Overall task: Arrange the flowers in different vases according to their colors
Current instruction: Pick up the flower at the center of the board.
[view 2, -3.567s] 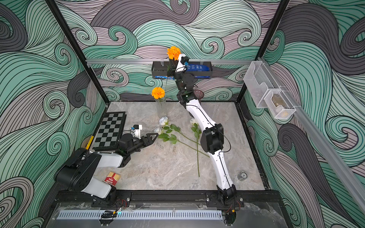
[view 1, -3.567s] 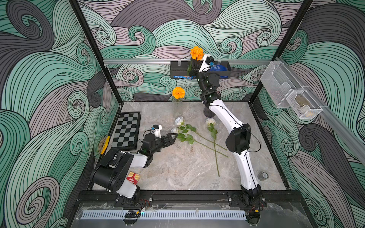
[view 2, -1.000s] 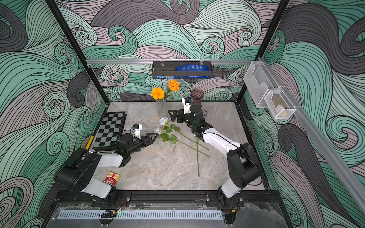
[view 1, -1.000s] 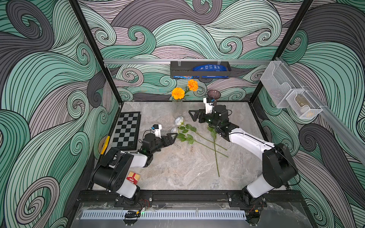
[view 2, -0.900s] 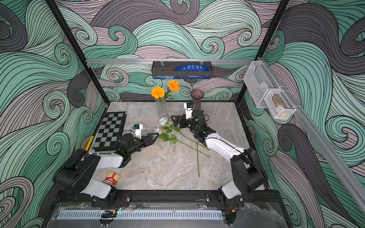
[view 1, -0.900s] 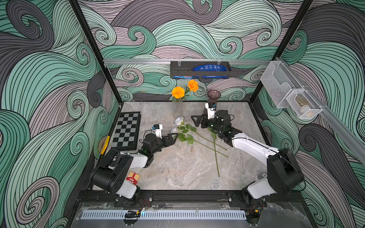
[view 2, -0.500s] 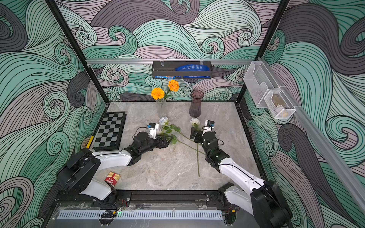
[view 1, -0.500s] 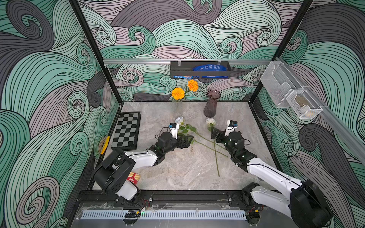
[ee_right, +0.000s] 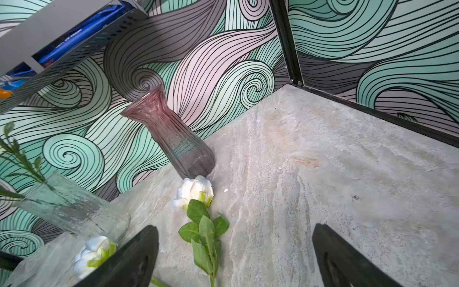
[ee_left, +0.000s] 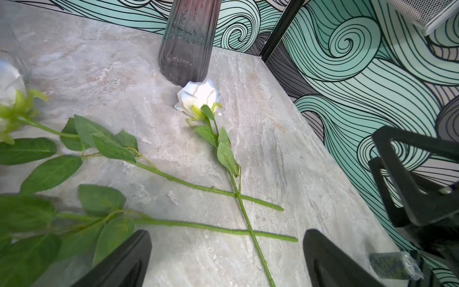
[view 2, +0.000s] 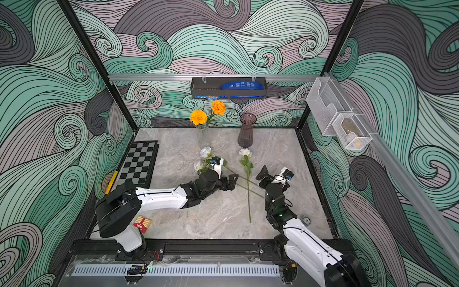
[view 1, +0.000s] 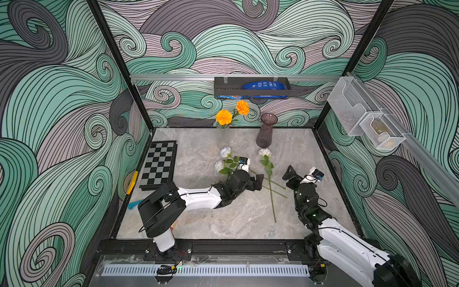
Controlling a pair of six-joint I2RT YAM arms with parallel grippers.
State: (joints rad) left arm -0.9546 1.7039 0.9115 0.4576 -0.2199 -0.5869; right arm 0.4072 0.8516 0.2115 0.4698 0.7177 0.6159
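A flat checkered chessboard [view 1: 159, 165] lies at the left edge of the marbled grey table [view 1: 223, 223]. The left fingers [ee_left: 124, 263], black and wedge-shaped, stand spread wide and grip nothing. In the left wrist view two thin green stems lie crosswise just past their tips. Those stems belong to one white rose [view 1: 225, 152] and a second white rose [view 1: 219, 165]. Both lie flat with their blooms toward the back left, near the foot of the clear vase [view 1: 222, 139], and their stems run to the front right, partly hidden under the left wrist.

The clear vase, a tall narrow glass cylinder, stands upright near the back wall. It holds the two ruffled orange flowers [view 1: 223, 117], one leaning right. Beside it on the right stands the purple vase [view 1: 264, 134], smoky ribbed glass with a flared rim. The third white rose [view 1: 264, 152] lies with its bloom at that vase's foot and its long axis toward the front edge, crossing both other stems.

The right fingers [ee_right: 131, 261] are likewise spread wide and hold nothing. They sit to the right of the stems, clear of them.
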